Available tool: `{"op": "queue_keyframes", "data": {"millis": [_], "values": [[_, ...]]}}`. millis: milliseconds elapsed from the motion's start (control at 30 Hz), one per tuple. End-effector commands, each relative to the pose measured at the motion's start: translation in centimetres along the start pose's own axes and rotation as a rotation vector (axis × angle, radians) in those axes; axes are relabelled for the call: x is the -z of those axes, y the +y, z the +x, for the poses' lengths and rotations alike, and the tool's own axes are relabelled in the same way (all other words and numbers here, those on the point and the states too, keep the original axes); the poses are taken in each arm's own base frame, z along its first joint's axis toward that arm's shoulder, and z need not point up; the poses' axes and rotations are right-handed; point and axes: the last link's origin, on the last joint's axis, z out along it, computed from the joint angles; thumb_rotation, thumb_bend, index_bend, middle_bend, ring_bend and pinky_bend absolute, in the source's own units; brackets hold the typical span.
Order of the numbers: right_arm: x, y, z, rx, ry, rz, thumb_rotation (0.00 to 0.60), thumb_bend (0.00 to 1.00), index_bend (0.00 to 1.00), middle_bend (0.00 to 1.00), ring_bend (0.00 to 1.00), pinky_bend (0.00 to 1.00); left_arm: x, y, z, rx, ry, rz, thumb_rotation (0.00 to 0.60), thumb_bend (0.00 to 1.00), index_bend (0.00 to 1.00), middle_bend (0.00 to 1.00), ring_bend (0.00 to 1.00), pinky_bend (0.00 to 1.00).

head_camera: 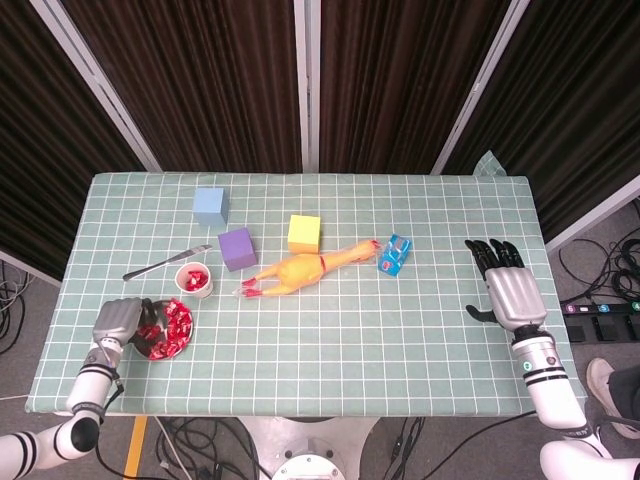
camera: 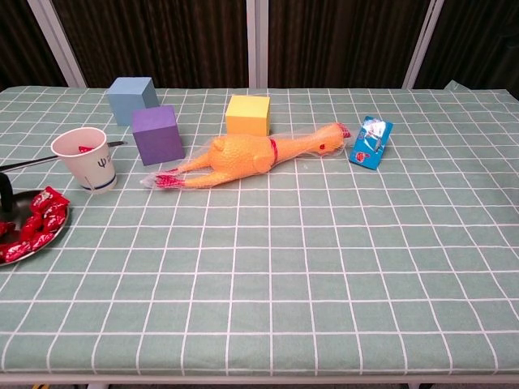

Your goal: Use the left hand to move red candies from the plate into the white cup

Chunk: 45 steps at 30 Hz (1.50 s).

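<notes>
Reaching left hand [head_camera: 117,322] into red candies [head_camera: 172,328] on plate [head_camera: 189,335].

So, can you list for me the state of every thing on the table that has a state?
White cup: upright, red candy inside.
Plate: holds red candies.
Left hand: over the plate's left edge; grasp unclear.
Right hand: open, holding nothing.
Rubber chicken: lying on its side.
Knife: lying flat.
Blue packet: lying flat.
</notes>
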Motion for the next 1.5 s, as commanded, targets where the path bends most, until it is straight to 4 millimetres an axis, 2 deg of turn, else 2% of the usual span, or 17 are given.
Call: {"op": "queue_keyframes", "data": {"millis": [33, 367, 733, 900, 1300, 1500], "values": [[0.0, 0.0, 0.0, 0.0, 0.0, 0.0, 0.6, 0.1, 0.03, 0.09, 0.0, 0.0, -0.1, -0.1, -0.2, -0.009, -0.008, 0.002, 0.6, 0.16, 0.53, 0.63, 0.98, 1.0], [-0.1, 0.0, 0.0, 0.001, -0.002, -0.001, 0.6, 0.1, 0.03, 0.09, 0.0, 0.0, -0.7, 0.2, -0.7, -0.034, -0.021, 0.002, 0.6, 0.21, 0.6, 0.69, 0.99, 1.0], [-0.1, 0.0, 0.0, -0.001, 0.0, -0.001, 0.6, 0.1, 0.03, 0.09, 0.0, 0.0, -0.8, 0.4, -0.3, -0.029, 0.005, -0.005, 0.6, 0.29, 0.68, 0.77, 1.0, 1.0], [-0.1, -0.1, 0.1, -0.001, 0.001, 0.001, 0.6, 0.1, 0.03, 0.09, 0.0, 0.0, -0.5, 0.7, 0.8, -0.001, 0.037, -0.02, 0.6, 0.3, 0.68, 0.77, 1.0, 1.0], [-0.2, -0.1, 0.3, -0.007, 0.007, 0.011, 0.6, 0.1, 0.03, 0.09, 0.0, 0.0, 0.7, 2.1, 5.4, 0.034, 0.167, -0.068, 0.6, 0.3, 0.69, 0.77, 1.0, 1.0], [0.0, -0.2, 0.4, -0.014, 0.012, 0.015, 0.6, 0.1, 0.03, 0.09, 0.0, 0.0, 0.4, 5.5, 7.9, 0.024, 0.238, -0.158, 0.6, 0.3, 0.68, 0.77, 1.0, 1.0]]}}
